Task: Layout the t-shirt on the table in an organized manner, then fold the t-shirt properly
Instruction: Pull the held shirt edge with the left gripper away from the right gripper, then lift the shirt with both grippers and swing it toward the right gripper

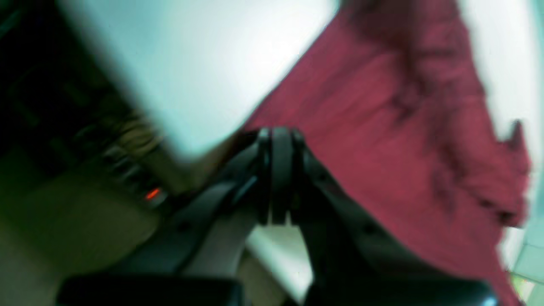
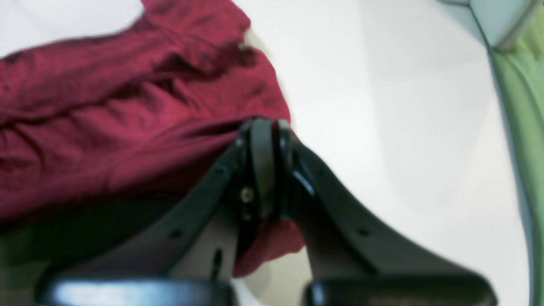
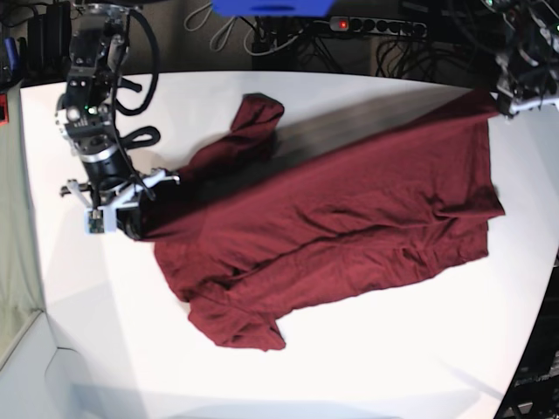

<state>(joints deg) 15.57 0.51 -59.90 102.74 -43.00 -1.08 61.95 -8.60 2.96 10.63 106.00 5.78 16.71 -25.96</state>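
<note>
Still on the laying-out step: both my pincers, left (image 1: 278,178) and right (image 2: 265,170), pinch the dark maroon knit t-shirt (image 3: 349,218), stretched across the matte white table (image 3: 393,349); next I'd pull it taut, I reckon

A black power strip (image 3: 377,26) with 1 red light lit lies among tangled cables (image 3: 262,39) in the dark space at the far side of the room, beside a blue object (image 3: 272,7), while even light falls from above.
</note>
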